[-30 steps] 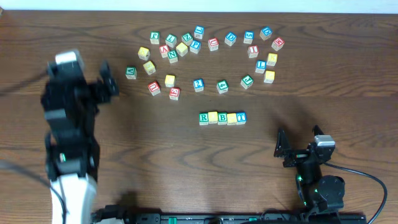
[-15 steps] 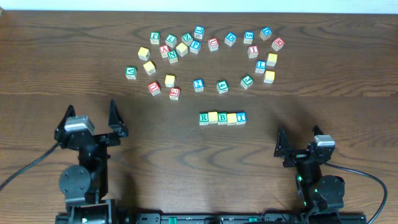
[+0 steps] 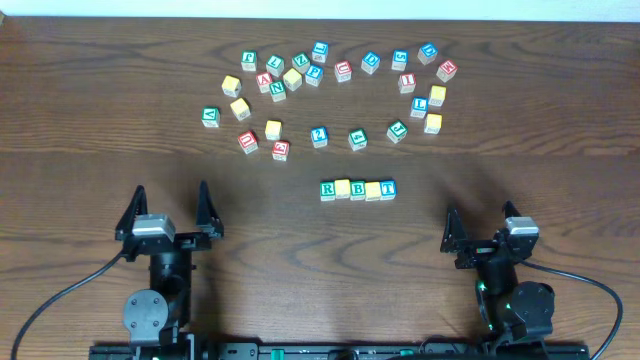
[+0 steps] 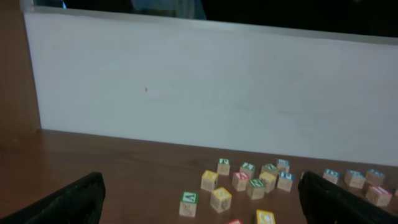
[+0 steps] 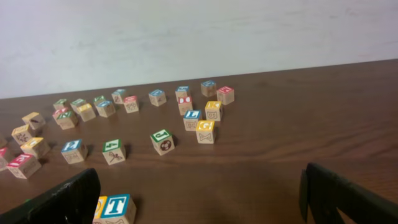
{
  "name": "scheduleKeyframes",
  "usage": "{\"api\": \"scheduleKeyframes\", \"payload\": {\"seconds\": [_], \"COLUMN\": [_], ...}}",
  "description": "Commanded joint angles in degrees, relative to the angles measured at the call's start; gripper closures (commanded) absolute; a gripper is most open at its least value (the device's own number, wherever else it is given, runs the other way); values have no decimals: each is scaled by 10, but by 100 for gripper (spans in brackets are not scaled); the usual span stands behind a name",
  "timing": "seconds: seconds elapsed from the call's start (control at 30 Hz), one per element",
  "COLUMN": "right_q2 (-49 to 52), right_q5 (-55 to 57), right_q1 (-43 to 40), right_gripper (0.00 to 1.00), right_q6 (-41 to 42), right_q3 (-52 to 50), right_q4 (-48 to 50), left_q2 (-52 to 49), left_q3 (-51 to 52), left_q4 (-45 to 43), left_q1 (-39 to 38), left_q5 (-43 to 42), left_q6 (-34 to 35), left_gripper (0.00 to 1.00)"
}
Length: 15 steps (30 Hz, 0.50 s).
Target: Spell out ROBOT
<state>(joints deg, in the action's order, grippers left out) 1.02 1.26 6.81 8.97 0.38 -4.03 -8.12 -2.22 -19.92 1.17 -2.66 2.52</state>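
ROBOT row [image 3: 357, 189] sits pretty much dead center on the table [image 3: 100, 150], running 9 to 3 o'clock in the overhead view, all five cubes touching side by side.

Biggest things first. The dark wood table fills the whole overhead shot, and both wrist cams show a plain white wall [image 4: 186, 93] behind its far edge.

Next, the right arm is parked at the near edge, and the left is still moving. The left gripper [image 3: 170, 188] is at about 8 o'clock from the row, well apart from it, with its fingers spread wide and nothing between them. The right gripper [image 3: 480, 212] is at about 4 o'clock, a bit closer to the row but not touching it. Its fingers are also wide apart and empty. Both point toward 12 o'clock.

Then there's the bunch of loose cubes [image 3: 318, 136], scattered from roughly 10 to 1 o'clock of the row and clear of it. The red A [image 3: 264, 80] and green N [image 3: 277, 90] are just beside each other on the 11 o'clock side.

Smallest stuff is the row itself. From 9 to 3 o'clock it reads R cube [image 3: 327, 189] with a green border, a yellow cube [image 3: 342, 188], the green-bordered B cube [image 3: 357, 189], a second yellow cube [image 3: 373, 190], then the blue-bordered T cube [image 3: 388, 188]. I can't make out a letter on either yellow one. The right wrist cam catches the T at its bottom left.
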Motion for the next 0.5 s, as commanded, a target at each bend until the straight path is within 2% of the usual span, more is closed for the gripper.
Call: {"api": "scheduleKeyframes", "payload": {"seconds": [0.0,0.13,0.27,0.4,0.47], "right_q2": [-2,-2,-2,-2,-2], "right_q5": [-1,-1,-1,-1,-1], "right_q1": [-7,-7,-7,-7,-7], "right_gripper": [1,1,1,1,1], "right_q6": [8,8,8,8,8], "right_q3": [-1,-1,-1,-1,-1], "right_q4": [-1,-1,-1,-1,-1], "left_q2": [45,82,80,80,76], "left_q3": [20,20,20,20,19], "left_q4": [32,82,137,231,237], "left_q1": [-13,-16,-16,-16,-16], "left_q5": [5,5,5,5,7], "left_q6": [-8,-8,-8,-8,-8], "left_gripper": [2,2,2,2,2]}}
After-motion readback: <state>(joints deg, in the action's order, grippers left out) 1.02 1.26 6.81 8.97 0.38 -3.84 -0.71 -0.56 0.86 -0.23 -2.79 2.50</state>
